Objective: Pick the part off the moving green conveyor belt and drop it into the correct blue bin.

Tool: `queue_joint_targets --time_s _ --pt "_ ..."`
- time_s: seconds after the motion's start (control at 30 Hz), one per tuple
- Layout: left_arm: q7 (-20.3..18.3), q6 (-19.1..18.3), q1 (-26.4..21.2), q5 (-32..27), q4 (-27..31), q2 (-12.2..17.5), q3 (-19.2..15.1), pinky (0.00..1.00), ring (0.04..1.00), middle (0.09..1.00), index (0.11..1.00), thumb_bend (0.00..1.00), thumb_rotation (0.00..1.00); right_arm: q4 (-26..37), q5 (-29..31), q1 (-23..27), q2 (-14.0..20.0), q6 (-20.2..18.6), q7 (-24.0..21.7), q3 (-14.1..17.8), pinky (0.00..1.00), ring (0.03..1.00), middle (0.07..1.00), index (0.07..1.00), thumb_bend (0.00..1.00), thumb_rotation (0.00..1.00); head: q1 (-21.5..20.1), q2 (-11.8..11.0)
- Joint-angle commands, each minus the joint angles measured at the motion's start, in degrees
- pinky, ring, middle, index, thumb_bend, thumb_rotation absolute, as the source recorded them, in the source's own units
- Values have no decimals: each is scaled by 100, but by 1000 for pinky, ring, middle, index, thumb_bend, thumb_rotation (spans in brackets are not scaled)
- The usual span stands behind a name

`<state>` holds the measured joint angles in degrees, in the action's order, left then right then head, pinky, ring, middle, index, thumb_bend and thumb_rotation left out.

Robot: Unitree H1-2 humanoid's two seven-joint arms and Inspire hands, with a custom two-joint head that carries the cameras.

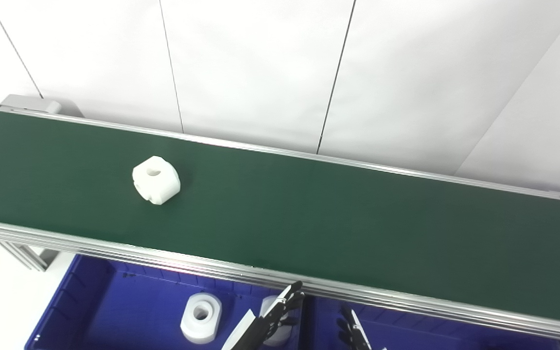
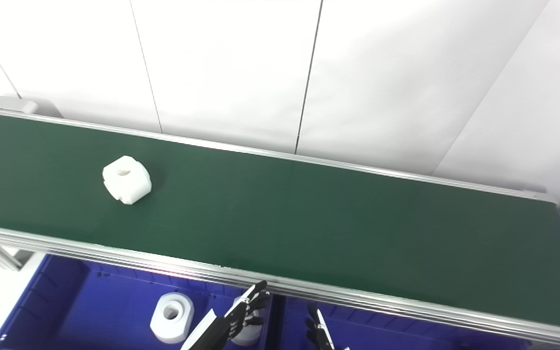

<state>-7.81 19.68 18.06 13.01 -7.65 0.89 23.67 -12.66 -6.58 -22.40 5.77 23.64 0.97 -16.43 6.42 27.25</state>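
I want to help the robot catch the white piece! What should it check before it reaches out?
1. White part on the green belt, nothing touching it: ok.
2. Left hand empty and ready: ok, fingers apart, low over the left blue bin.
3. Right hand ready: cannot tell, only its fingertips show at the picture's edge.
4. Path to the part clear: ok, bare belt around it.
5. Room in the left bin: ok, a white ring part lies there with bare floor beside it.
6. Which bin is correct: cannot tell.
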Motion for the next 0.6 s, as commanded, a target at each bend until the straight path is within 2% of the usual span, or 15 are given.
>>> queue_joint_targets --time_s 0.0,0.17,0.27,0.43,0.5,0.57 --pt "77 306 -65 34 -39 -135 56 816 922 944 994 730 760 -6 121 57 18 327 -24 -17 937 961 1000 1000 831 1000 -48 -62" --pt "97 207 -61 95 22 -155 71 790 920 946 993 731 774 19 179 65 25 326 -72 -6 932 954 989 996 780 1000 -34 10" --pt "60 144 -48 55 96 -159 81 771 918 949 996 724 768 48 233 47 36 328 -133 10 922 956 994 1000 790 1000 15 46" --pt "35 196 -68 26 207 -158 96 769 909 943 992 743 761 100 124 27 64 328 -92 -3 915 954 993 1000 761 1000 143 132" --pt "-13 195 -44 -1 398 -133 124 779 912 945 994 756 761 97 100 27 69 327 -75 -14 925 960 998 1000 754 1000 209 152" --pt "-90 22 27 -28 800 -98 164 778 913 946 992 783 751 96 121 27 61 325 -87 -20 925 967 1000 1000 735 1000 209 152"
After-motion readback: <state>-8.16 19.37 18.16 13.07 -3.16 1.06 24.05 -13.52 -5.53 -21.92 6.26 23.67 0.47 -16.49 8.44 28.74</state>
